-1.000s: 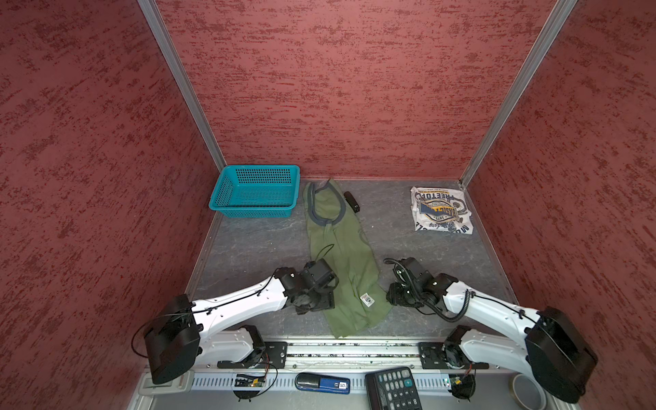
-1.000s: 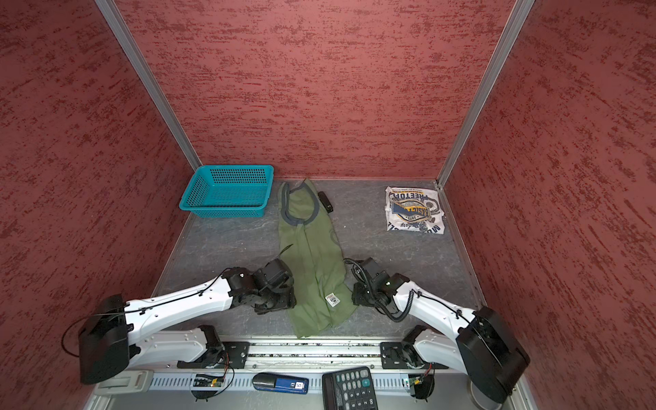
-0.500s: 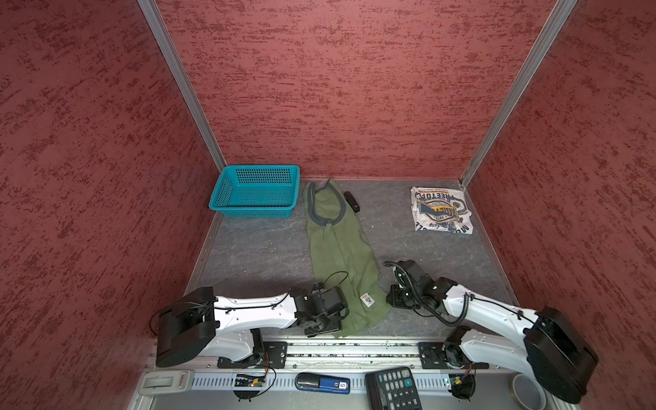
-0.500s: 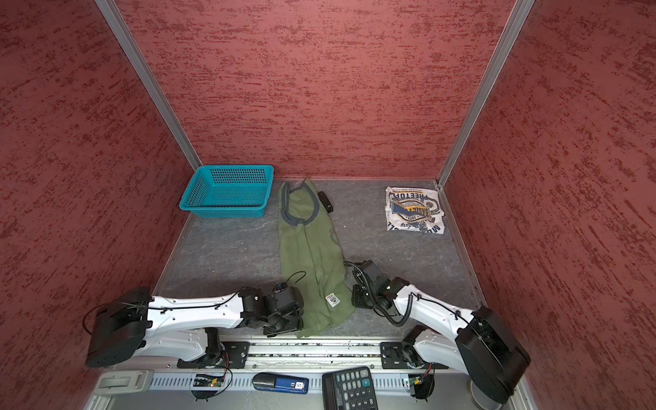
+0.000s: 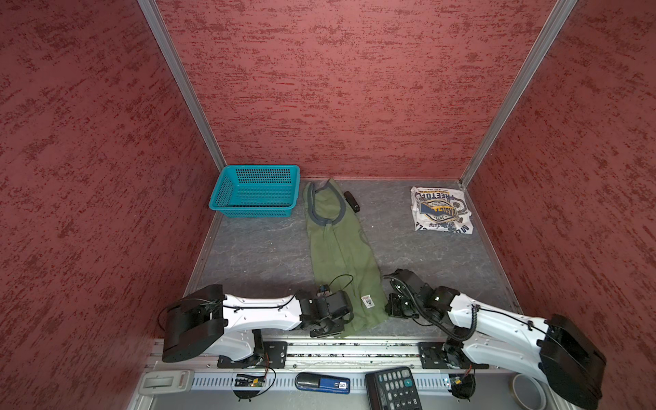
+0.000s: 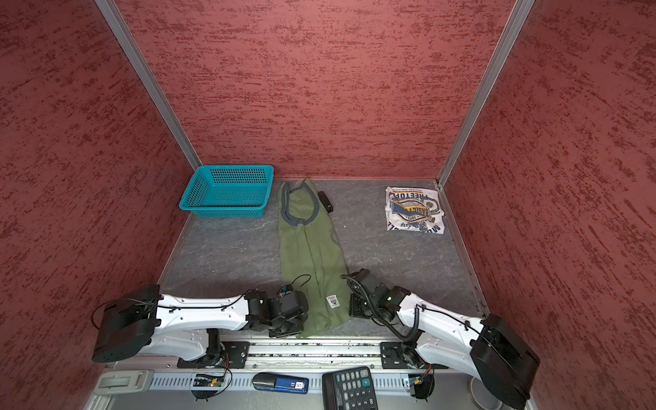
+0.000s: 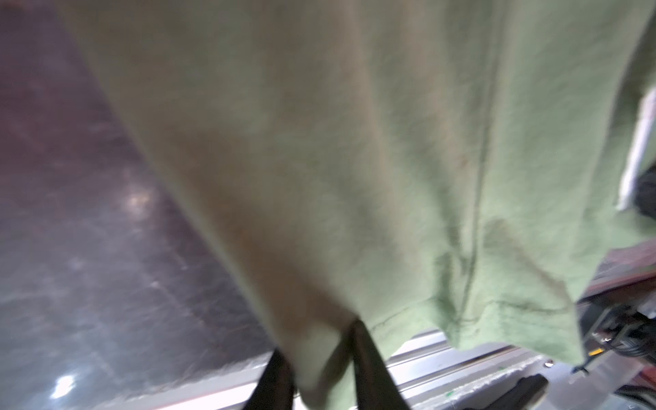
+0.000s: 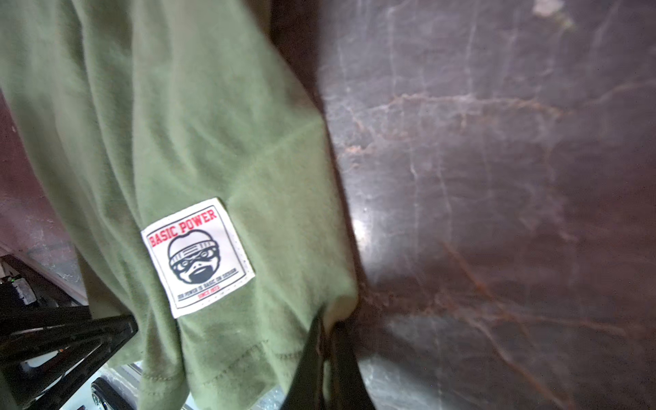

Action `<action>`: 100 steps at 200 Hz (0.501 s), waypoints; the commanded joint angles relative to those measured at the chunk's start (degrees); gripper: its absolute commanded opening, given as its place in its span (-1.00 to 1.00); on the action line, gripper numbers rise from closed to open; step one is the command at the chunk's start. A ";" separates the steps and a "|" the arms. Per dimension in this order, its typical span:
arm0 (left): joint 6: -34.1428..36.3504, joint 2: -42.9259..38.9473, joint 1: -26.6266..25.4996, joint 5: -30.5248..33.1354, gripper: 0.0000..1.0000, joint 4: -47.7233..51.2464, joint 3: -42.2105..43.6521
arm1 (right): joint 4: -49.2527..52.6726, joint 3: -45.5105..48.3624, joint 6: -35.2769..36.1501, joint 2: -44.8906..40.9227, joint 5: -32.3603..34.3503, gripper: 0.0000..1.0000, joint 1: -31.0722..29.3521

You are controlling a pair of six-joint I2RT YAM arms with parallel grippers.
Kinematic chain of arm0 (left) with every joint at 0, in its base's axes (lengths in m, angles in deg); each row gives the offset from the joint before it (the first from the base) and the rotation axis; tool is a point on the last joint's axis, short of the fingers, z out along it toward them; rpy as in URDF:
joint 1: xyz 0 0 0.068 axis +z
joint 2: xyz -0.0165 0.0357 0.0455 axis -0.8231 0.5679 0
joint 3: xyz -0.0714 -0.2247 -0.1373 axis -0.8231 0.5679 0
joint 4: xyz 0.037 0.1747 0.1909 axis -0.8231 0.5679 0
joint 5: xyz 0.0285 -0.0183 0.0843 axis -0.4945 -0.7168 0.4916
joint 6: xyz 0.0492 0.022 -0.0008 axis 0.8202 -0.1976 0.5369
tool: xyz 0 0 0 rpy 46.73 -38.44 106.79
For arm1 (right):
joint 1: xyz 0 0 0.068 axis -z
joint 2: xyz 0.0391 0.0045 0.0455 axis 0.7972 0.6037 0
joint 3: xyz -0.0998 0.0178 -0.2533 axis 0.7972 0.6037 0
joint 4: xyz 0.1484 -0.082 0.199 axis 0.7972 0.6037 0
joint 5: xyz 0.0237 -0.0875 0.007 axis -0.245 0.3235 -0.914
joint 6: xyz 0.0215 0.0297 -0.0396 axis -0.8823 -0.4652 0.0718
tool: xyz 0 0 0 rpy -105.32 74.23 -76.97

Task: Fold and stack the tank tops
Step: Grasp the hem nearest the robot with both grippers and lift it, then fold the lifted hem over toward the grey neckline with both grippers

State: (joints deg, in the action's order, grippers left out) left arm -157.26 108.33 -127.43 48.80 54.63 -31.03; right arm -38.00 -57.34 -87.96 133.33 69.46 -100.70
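The olive green tank top [image 5: 337, 255] [image 6: 309, 255] lies as a long narrow strip down the middle of the table, its neck toward the back wall. The left gripper [image 5: 332, 324] [image 6: 288, 326] [image 7: 319, 372] is shut on its near left hem corner, with cloth bunched between the fingers [image 7: 369, 365]. On the right side of the hem, beside the white label [image 8: 198, 257], the right gripper [image 5: 389, 308] [image 6: 352, 308] [image 8: 326, 342] is shut on the cloth's edge. The white tank top [image 5: 442, 209] [image 6: 413, 209] lies folded at the back right, emblem up.
A teal basket [image 5: 255, 191] [image 6: 227, 191] stands at the back left. A small black object [image 5: 351, 201] lies beside the green neckline. Past the front rail are a calculator [image 5: 392, 388], a blue device [image 5: 322, 382] and a tape roll [image 5: 529, 390]. Red walls close three sides.
The left arm swung down from the shirt's left side to the front hem corner and its jaws closed on the cloth. The right jaws closed on the hem's right edge.
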 commanded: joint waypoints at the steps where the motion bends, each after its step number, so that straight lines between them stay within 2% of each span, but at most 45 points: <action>1: -0.59 -2.82 -0.73 3.25 -0.62 4.63 -0.66 | 3.26 -0.56 -4.15 -2.64 2.67 -0.92 -2.07; 49: -2.13 -10.07 -1.95 6.76 -0.95 10.17 -0.64 | 8.74 -2.54 -8.31 -8.81 4.89 -0.97 -6.06; 100: -2.29 -17.34 -3.17 10.64 -0.99 17.45 -4.22 | 11.69 -7.94 -10.46 -11.58 6.00 -1.00 -9.40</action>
State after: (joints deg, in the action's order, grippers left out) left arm -159.34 93.86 -130.22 56.04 67.02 -32.60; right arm -29.15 -60.81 -95.48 123.25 72.74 -108.63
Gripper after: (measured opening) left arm 0.053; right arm 0.063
